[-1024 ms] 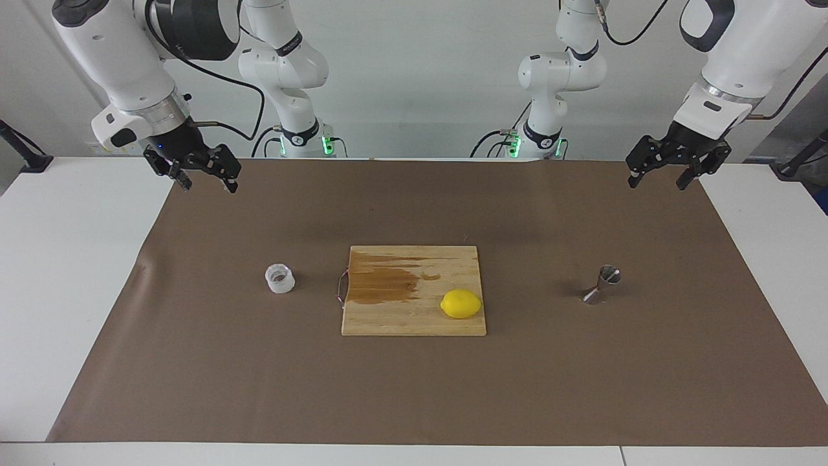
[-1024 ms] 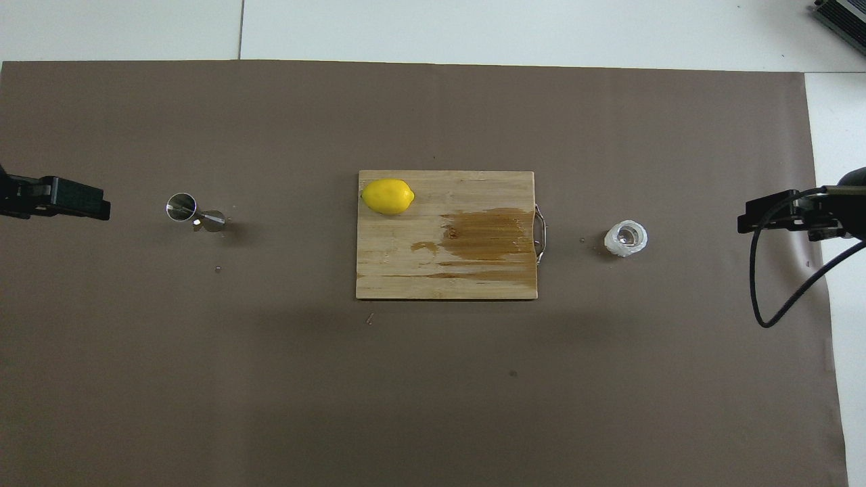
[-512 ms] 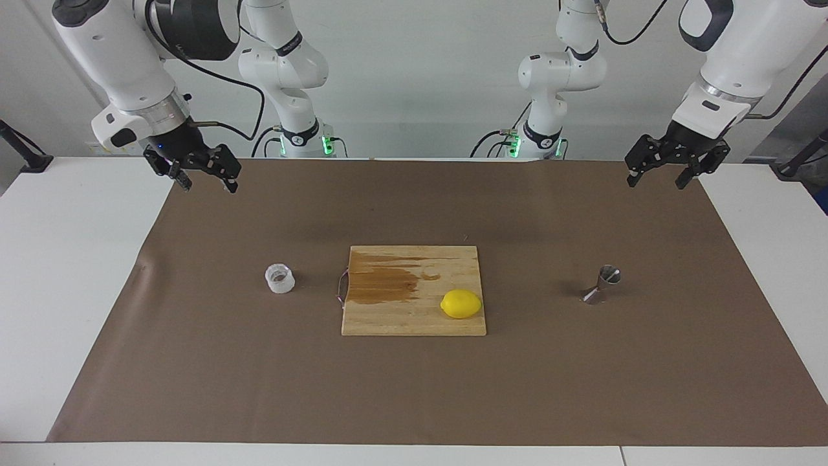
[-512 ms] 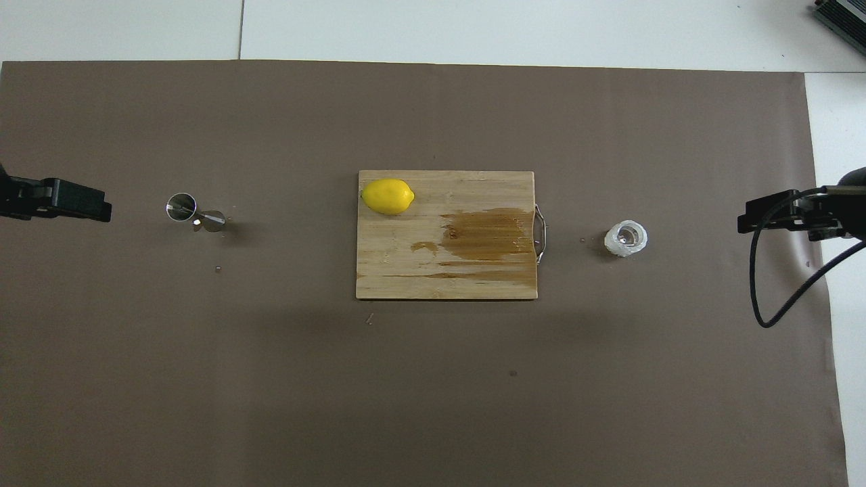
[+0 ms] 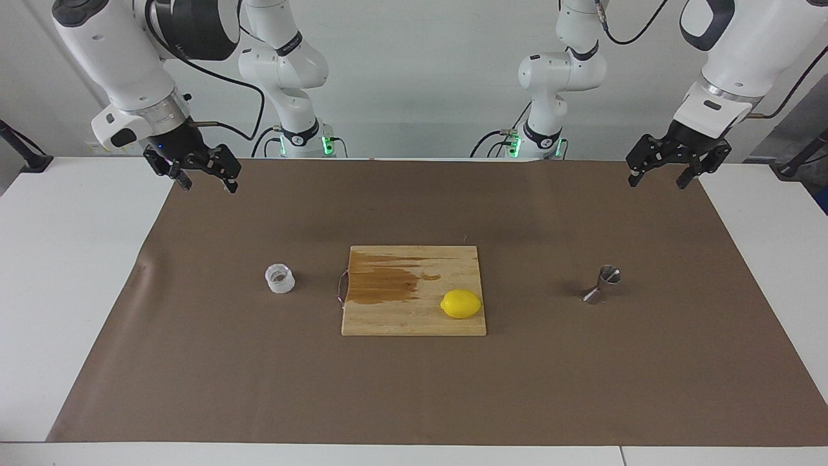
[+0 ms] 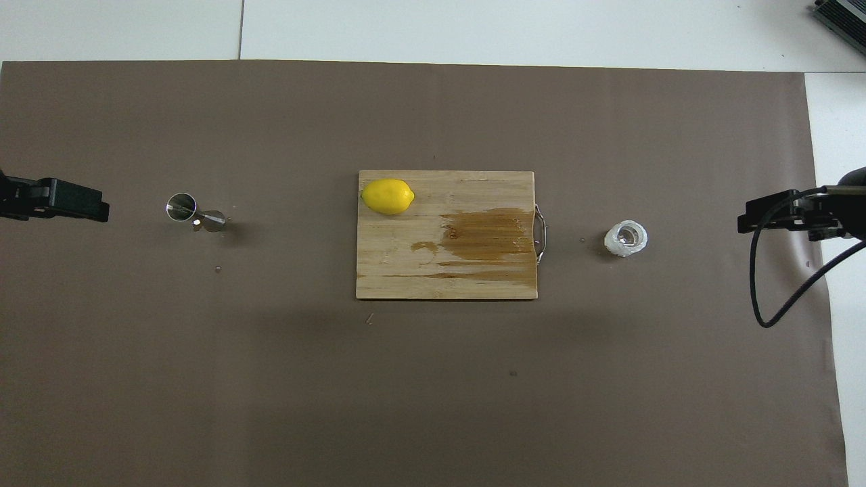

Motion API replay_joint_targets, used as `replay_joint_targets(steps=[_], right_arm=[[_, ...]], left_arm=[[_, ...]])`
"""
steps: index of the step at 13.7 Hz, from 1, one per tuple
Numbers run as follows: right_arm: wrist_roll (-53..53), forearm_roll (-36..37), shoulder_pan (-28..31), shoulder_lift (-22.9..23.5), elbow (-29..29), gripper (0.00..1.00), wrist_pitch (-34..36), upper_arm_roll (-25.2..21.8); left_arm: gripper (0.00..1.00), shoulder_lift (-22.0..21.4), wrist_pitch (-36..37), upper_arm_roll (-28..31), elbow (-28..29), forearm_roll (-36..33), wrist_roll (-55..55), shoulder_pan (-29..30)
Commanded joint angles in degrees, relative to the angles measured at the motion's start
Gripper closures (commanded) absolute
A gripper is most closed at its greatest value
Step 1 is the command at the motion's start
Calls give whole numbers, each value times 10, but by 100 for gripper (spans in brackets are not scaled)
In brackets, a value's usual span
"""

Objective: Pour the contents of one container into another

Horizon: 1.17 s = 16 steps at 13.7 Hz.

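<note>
The small ridged white plastic cup (image 5: pixel 280 279) (image 6: pixel 626 238) stands on the brown mat beside the cutting board, toward the right arm's end of the table. The shiny steel jigger (image 5: pixel 601 285) (image 6: pixel 191 212) stands upright on the mat toward the left arm's end. My right gripper (image 5: pixel 206 180) (image 6: pixel 744 220) hangs open and empty, high over the mat's edge at the right arm's end. My left gripper (image 5: pixel 658 177) (image 6: pixel 101 206) hangs open and empty, high over the mat at the left arm's end. Both arms wait, apart from the containers.
A wooden cutting board (image 5: pixel 414 317) (image 6: pixel 446 284) with a dark wet stain lies mid-mat between the two containers. A yellow lemon (image 5: pixel 460 303) (image 6: pixel 387 196) rests on its corner toward the jigger. A black cable (image 6: pixel 778 297) dangles from the right arm.
Nothing has moved.
</note>
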<state>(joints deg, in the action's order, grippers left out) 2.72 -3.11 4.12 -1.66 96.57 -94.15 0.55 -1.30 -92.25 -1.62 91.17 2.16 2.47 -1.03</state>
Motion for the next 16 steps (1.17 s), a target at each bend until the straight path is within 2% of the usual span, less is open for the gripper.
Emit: replay_joint_targets(steps=[1, 6, 8, 10, 12, 16], right_arm=[[-3, -3, 12, -12, 12, 0, 4, 9], [-3, -2, 12, -12, 12, 0, 4, 9], [-3, -2, 12, -12, 12, 0, 4, 9], [-3, -2, 12, -12, 12, 0, 4, 9], [-3, -3, 12, -12, 12, 0, 4, 9], [-3, -3, 12, -12, 12, 0, 4, 9]], left_arm=[[0, -15, 3, 0, 16, -8, 5, 1], [0, -21, 46, -5, 18, -18, 4, -8], [0, -24, 29, -6, 26, -28, 3, -7], [0, -35, -5, -5, 58, -13, 2, 1], [0, -24, -2, -3, 60, 24, -12, 15], [0, 46, 9, -2, 52, 131, -134, 37]])
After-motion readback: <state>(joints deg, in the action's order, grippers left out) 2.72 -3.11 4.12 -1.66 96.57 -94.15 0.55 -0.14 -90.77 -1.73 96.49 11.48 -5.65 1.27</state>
